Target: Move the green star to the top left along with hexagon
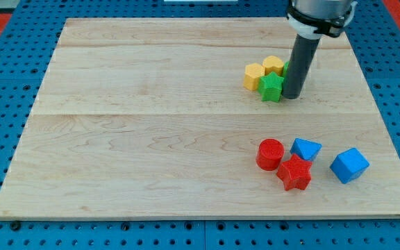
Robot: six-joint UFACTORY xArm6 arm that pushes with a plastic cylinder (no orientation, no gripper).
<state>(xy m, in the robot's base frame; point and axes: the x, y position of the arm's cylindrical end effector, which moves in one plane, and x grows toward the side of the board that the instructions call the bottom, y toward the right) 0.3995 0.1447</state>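
Observation:
The green star (271, 87) lies in the upper right part of the wooden board (151, 139). A yellow hexagon-like block (254, 76) touches its upper left side. A second yellow block (273, 65) sits just above the star. My tip (292, 96) stands right against the star's right side, with the dark rod rising above it. A sliver of green shows between the upper yellow block and the rod; I cannot tell what it is.
A red cylinder (270, 154), a red star (294, 173), a blue wedge-like block (305, 148) and a blue cube (349, 165) cluster at the lower right. Blue pegboard surrounds the board.

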